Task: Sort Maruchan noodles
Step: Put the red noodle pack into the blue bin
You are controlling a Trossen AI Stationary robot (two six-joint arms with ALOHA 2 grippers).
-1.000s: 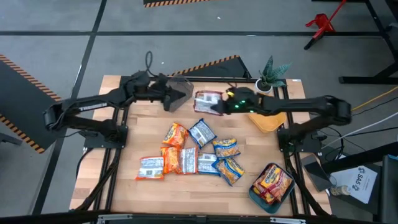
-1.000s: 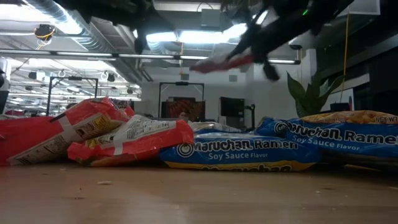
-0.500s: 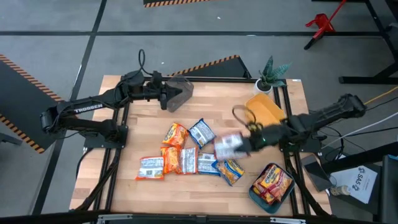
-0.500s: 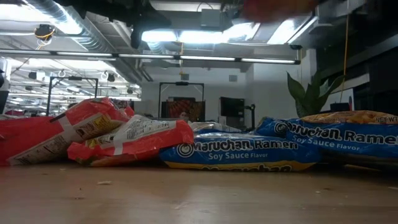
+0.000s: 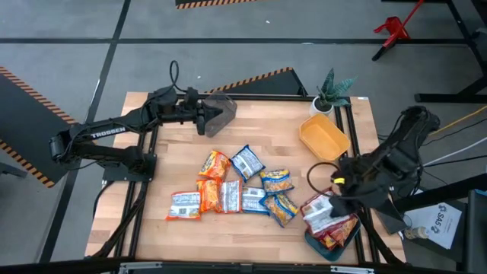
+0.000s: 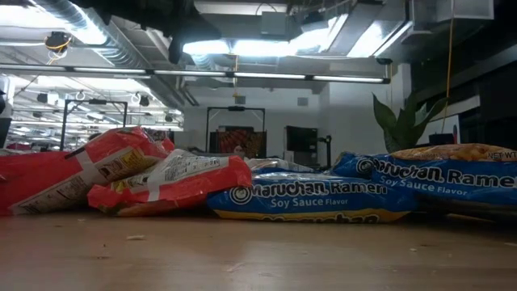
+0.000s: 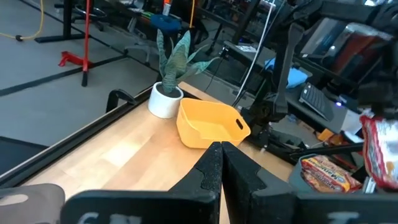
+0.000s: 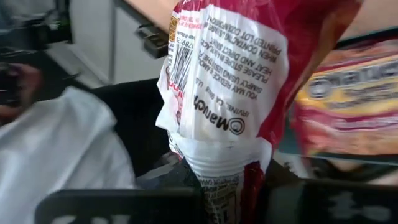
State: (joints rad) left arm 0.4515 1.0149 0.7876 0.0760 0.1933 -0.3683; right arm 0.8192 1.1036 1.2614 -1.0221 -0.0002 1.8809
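Several Maruchan packets (image 5: pixel 236 186), orange, blue and white, lie flat in a heap mid-table; the low view shows red (image 6: pixel 121 170) and blue (image 6: pixel 315 198) ones up close. More packets fill the teal container (image 5: pixel 346 242) at the near right corner. My right gripper (image 5: pixel 327 198) hangs over that container's far rim, shut on a red-and-white packet (image 5: pixel 318 211), (image 8: pixel 230 74). My left gripper (image 5: pixel 202 120), (image 7: pixel 219 163) hovers shut beside the grey container (image 5: pixel 221 109) at the far left, holding nothing. My right gripper pinches the red-and-white packet between its two fingers by its crimped white end seal (image 8: pixel 217 163). The fingers slant down from the table's right side. The packet is lifted clear, and its body reaches out past the fingertips over the teal container (image 8: pixel 348 106).
A yellow container (image 5: pixel 323 137) sits at the far right, with a potted plant (image 5: pixel 332 91) behind it at the corner. Bare wood shows between the grey container and the heap, and along the near edge. The table's black frame rails run down both sides.
My right gripper has carried the red-and-white packet from the far middle of the table, next to the grey container, across toward the near right, ending over the teal container. It stayed shut on the packet throughout. The heap has not moved.
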